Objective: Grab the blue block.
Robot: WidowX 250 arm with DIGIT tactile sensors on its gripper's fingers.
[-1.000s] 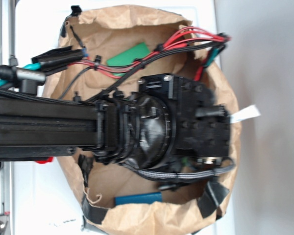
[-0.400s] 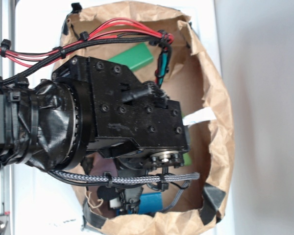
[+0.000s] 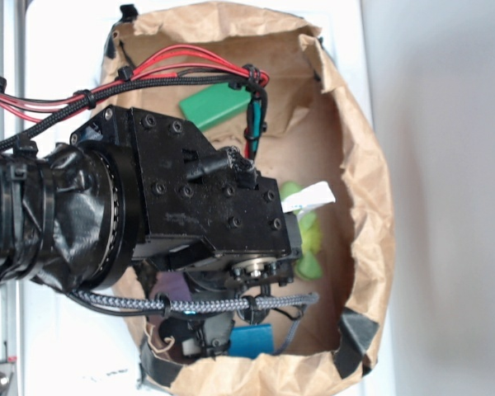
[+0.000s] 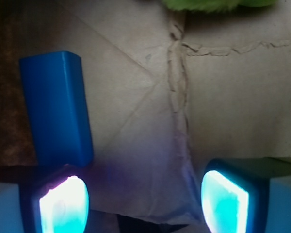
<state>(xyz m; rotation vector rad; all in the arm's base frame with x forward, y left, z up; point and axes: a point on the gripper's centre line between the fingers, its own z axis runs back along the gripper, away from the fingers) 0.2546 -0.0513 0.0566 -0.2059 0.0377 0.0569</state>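
Blue block [image 4: 56,109]: flat rectangular solid, uniform blue, smooth unmarked faces, softly rounded edges. In the wrist view, lying on the crumpled brown paper floor of the bag [image 3: 363,165], long axis running away from the camera, in the left half of the frame. Near end just beyond the left fingertip [image 4: 63,204], close to it; contact not confirmable. In the exterior view, same block [image 3: 252,340] visible at the lower end of the bag interior, partly hidden below the wrist housing and a braided cable [image 3: 190,305].

Gripper [image 4: 143,201]: jaws spread wide, nothing between them. Two glowing cyan pads visible at the bottom corners of the wrist view, bare paper between them. Block offset to the left pad's side, not between the pads.

Surface: brown paper bag lying open, walls wrinkled, a raised vertical seam [image 4: 177,82] crossing the floor and a horizontal crease branching from it. Black tape patches on the bag rim at the lower end.

Other contents: green block [image 3: 214,106] at the upper end of the bag, well apart from the blue block, partly crossed by red and black wiring. Fuzzy yellow-green plush toy [image 3: 307,243] near the middle of the bag, beside the wrist housing; its edge also showing along the top of the wrist view.

Surroundings: white tabletop [image 3: 66,49] under the bag, a grey band of surface [image 3: 445,206] along the right side, metal rail at the left edge.
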